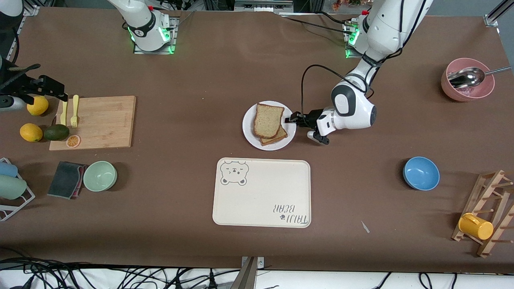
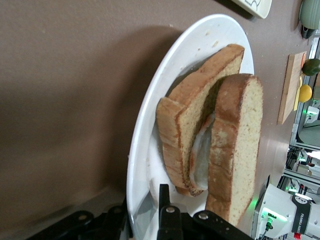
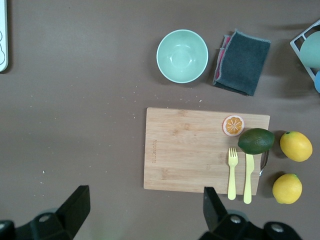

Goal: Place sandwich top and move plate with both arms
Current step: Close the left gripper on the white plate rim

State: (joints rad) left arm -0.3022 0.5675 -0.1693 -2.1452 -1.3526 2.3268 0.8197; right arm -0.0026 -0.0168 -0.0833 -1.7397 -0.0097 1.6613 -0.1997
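Left gripper [image 1: 290, 119] sits low at the plate [image 1: 249, 132] rim, fingers [image 2: 163, 200] part open around the edge toward the left arm's end. Sandwich top [image 1: 267, 119] lies on the lower slice [image 1: 278, 137] on that plate (egg white shows between them). Right gripper [image 3: 142, 212], fingers spread wide and holding nothing, hovers over the cutting board [image 3: 190, 150].

Cream rectangular tray [image 1: 262, 192] printed with the words "TRIM BEAR" in grey outlined capitals (upside down from the front camera, beside a small paw mark), a bear face drawn in its opposite corner, faint burned-in lettering along one edge of the wooden cutting board [image 3: 200, 150], too small to read
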